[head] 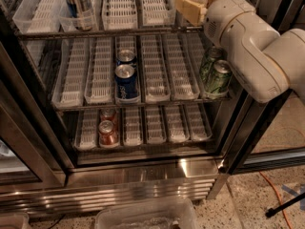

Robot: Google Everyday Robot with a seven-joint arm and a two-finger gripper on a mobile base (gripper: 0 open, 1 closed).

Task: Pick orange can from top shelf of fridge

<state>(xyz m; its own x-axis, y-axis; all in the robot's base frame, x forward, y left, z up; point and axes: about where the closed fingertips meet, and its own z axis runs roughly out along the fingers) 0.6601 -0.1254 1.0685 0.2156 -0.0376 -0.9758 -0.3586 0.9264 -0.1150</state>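
Observation:
The fridge [143, 175] stands open in front of me with three wire racks of clear lane trays. On the top shelf [119, 31], a tall can [80, 5] with a silver-and-blue body stands in a left tray, its lid cut off by the frame edge. My gripper [196, 3], with beige fingers, is at the right end of the top shelf, well to the right of that can, with two empty trays between them. My white arm [252, 46] covers the fridge's upper right.
Two blue cans [126, 80] stand in a middle-shelf lane and two green cans [217, 78] at that shelf's right end, under my arm. Red cans [107, 130] sit on the bottom shelf. A clear bin [147, 216] and an orange cable [274, 190] lie on the floor.

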